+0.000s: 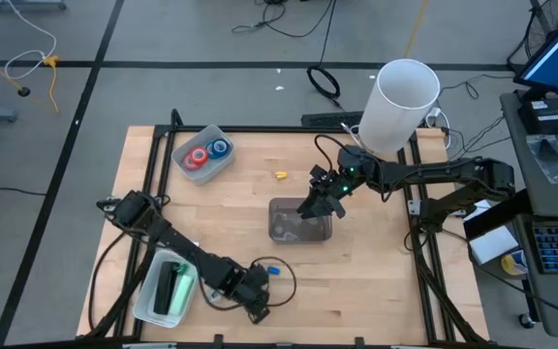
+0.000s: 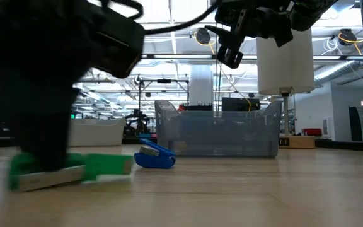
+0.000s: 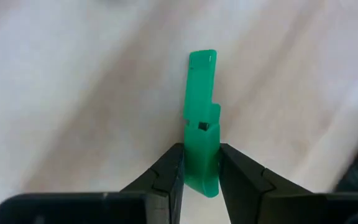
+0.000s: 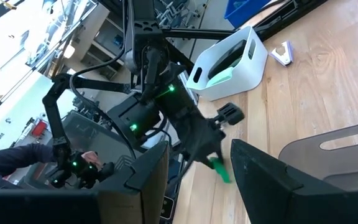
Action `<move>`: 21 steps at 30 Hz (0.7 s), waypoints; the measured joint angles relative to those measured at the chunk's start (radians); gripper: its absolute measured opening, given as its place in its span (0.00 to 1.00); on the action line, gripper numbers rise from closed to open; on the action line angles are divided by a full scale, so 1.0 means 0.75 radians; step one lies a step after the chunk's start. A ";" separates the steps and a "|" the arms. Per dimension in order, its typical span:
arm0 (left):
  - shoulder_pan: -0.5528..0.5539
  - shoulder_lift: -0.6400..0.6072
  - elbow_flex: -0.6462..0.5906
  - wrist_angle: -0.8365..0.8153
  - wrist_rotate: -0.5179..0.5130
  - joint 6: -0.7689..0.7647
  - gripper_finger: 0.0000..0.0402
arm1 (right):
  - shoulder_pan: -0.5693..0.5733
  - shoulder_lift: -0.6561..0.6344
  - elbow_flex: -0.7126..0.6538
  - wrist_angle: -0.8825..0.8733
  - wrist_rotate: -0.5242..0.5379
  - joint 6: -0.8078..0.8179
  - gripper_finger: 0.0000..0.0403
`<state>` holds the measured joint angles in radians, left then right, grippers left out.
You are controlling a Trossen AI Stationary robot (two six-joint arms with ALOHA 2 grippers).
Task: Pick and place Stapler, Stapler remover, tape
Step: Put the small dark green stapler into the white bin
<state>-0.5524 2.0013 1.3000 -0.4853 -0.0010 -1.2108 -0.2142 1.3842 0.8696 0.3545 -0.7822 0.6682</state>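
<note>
A green stapler [image 3: 202, 106] sits low at the table's near edge, with my left gripper [image 3: 201, 182] shut on it; in the low view the stapler [image 2: 99, 166] shows under the dark gripper. A blue stapler remover [image 2: 155, 157] lies on the wood beside it, also seen from above [image 1: 270, 269]. Red and blue tape rolls [image 1: 206, 154] lie in a small clear tub at the far left. My right gripper [image 1: 316, 205] hangs open over a clear bin [image 1: 300, 221], with nothing between its fingers [image 4: 269, 180]. My left gripper pinches the stapler's two long sides [image 3: 202, 163] between its two fingers, at one end of the stapler. The fingers slant steeply down from above. The stapler runs out lengthwise ahead of them, about level. Whether it rests on the tabletop or hangs just over it I cannot tell.
A white tray [image 1: 149, 291] holding a dark and green object stands at the near left, close to my left arm. A small yellow piece [image 1: 281, 175] lies mid-table. A tall white cylinder [image 1: 402, 102] stands at the far right. Bare wood lies right of the bin.
</note>
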 joint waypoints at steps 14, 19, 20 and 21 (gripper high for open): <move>0.007 -0.162 0.000 -0.016 -0.088 0.031 0.23 | 0.000 0.000 0.000 -0.060 -0.013 -0.035 0.41; 0.007 -0.266 0.000 -0.017 -0.117 0.068 0.23 | 0.010 0.000 0.000 -0.039 -0.145 -0.119 0.41; 0.010 -0.291 0.002 -0.015 -0.141 0.079 0.23 | 0.020 0.000 0.000 -0.039 -0.156 -0.151 0.41; 0.014 -0.320 0.002 -0.013 -0.163 0.091 0.23 | 0.031 0.000 0.000 -0.034 -0.167 -0.183 0.41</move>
<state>-0.5417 1.7613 1.3015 -0.4950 -0.1231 -1.1425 -0.1907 1.3842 0.8696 0.3289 -0.9073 0.5306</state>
